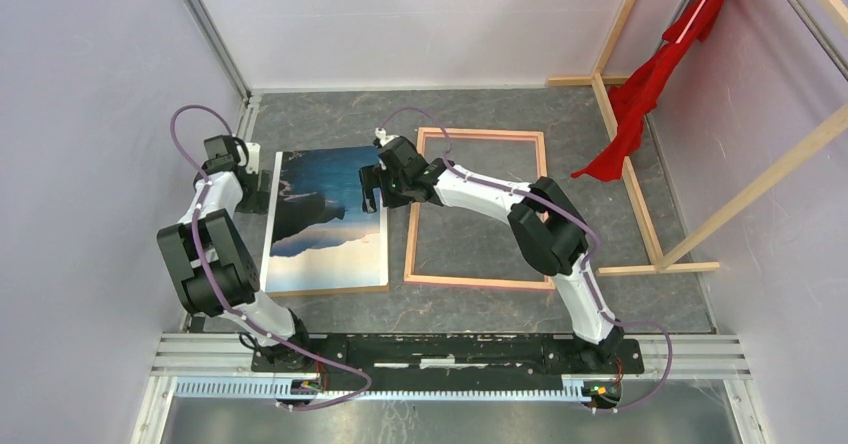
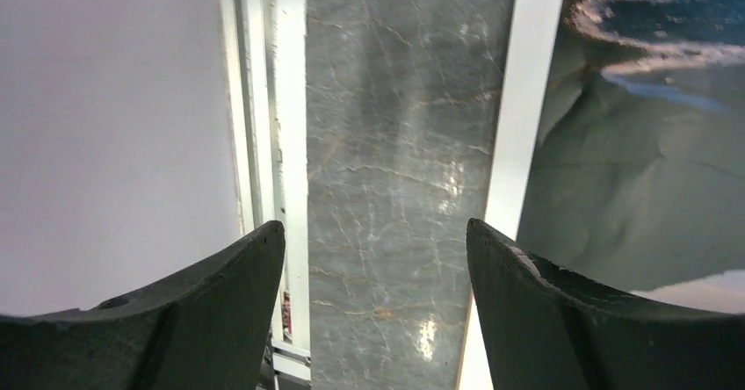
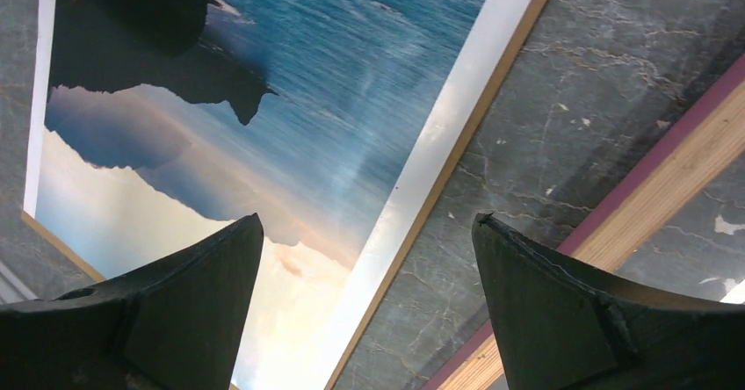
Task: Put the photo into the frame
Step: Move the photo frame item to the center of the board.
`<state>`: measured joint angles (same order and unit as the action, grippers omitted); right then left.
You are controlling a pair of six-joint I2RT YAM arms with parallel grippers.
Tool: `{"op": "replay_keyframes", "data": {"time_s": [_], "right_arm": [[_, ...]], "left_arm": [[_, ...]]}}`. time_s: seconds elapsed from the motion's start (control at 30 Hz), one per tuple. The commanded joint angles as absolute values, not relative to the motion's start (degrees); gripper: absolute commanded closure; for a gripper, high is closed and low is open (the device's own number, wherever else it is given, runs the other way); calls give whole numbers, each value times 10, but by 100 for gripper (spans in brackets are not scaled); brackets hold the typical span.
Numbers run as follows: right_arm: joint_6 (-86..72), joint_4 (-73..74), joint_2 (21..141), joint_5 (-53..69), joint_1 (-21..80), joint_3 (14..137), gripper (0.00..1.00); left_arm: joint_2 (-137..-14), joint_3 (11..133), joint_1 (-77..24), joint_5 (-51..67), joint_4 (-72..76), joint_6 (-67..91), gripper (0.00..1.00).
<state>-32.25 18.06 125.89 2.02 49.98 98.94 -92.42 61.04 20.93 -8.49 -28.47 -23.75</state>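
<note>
The photo [image 1: 322, 222], a seascape print with blue water and dark mountains, lies picture side up on the grey marbled table, left of centre. The frame [image 1: 478, 209] lies flat just right of it, tan back up with a pink edge. My right gripper [image 1: 372, 196] is open and hovers over the photo's right edge [image 3: 422, 175]; the frame's left bar [image 3: 676, 179] shows beside one finger. My left gripper [image 1: 258, 186] is open over the bare table strip beside the photo's left white border [image 2: 525, 118]. Neither gripper holds anything.
Bare wooden beams [image 1: 635, 179] stand at the right with a red cloth [image 1: 650, 89] draped over them. Pale walls close in the left, back and right. A metal rail [image 2: 272, 100] runs along the left wall. The arms' base rail [image 1: 440, 352] lies at the near edge.
</note>
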Motion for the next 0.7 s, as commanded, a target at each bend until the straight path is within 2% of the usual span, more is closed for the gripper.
{"op": "replay_keyframes", "data": {"time_s": [0.0, 0.23, 0.67], "right_arm": [[-338, 160, 1266, 4, 497, 982, 4], [-375, 130, 1281, 31, 494, 943, 3], [-460, 63, 1338, 132, 504, 960, 3]], "left_arm": [[-919, 607, 214, -85, -221, -258, 18], [-938, 613, 214, -47, -223, -237, 19], [-956, 643, 228, -63, -229, -236, 19]]}}
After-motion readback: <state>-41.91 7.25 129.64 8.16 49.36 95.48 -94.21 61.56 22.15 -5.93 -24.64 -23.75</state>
